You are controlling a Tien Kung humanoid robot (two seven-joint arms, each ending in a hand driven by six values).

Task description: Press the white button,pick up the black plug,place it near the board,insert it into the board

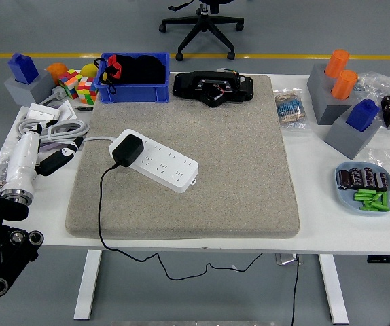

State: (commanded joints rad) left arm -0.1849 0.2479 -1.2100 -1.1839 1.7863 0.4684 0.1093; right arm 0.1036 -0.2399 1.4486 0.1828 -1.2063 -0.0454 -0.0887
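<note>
While a grey felt mat [188,156] covers most of the white table [317,204], a white power board [157,161] lies on its left half with the black plug [127,150] seated in its left end. The left hand [28,153] hovers at the table's left edge; its fingers are open.

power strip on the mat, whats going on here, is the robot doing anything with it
Nothing is handling it at this moment. The white power strip lies on the grey mat with the black plug already seated at its left end, the cord trailing off the table's near edge. The robot's left arm sits at the left side of the table, away from the strip and touching neither it nor the plug. The right arm is out of view, and no person is at the table.
</note>
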